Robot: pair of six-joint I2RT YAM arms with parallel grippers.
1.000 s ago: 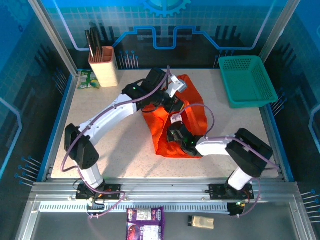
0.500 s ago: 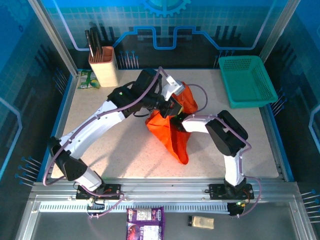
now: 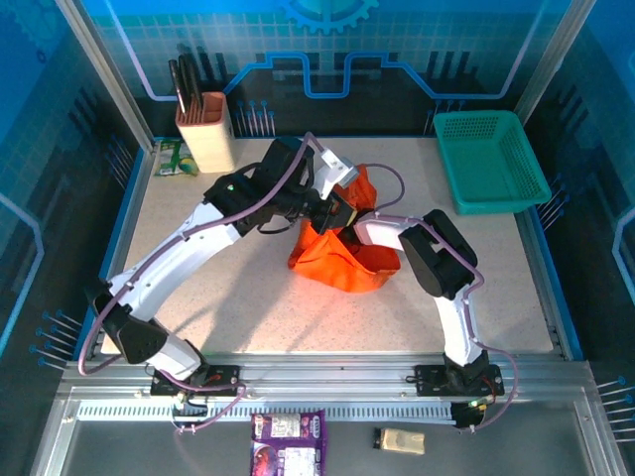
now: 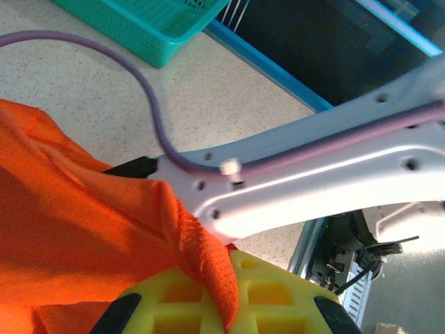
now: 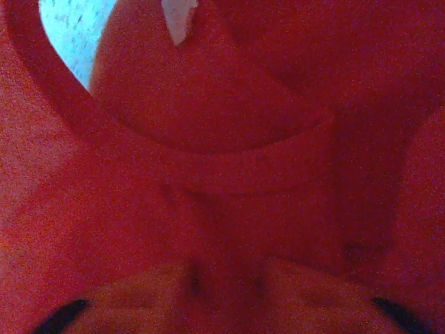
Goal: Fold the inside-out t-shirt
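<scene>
Left gripper (image 4: pixel 221 306): clamped shut on a ridge of orange cloth, nipped between its yellow fingers (image 4: pixel 174 306). This looks like the anchor hold that keeps one part of the garment raised.
Right gripper (image 3: pixel 349 234): pushed into the cloth just beside the left gripper. In its wrist view red fabric drapes over the fingers, so how far they stand apart, and whether they hold anything, cannot be told.
T-shirt (image 3: pixel 342 266): a bunched orange heap, its upper part hoisted and its lower part resting on the table (image 3: pixel 228 297). It lies left of the basket (image 3: pixel 496 204), nearer the arm bases and well apart from it.
Why held so: lifting from one pinch lets the cloth hang and open. The second gripper is probably inside the folds seeking a hem or sleeve.
Arms: both converge on the heap left of the basket, and the right arm's white link crosses close past the left fingers.
Basket: teal mesh, the landmark here, untouched by cloth or arms.
Stage, as judged: early, with the garment crumpled, not spread, and no fold made.
</scene>
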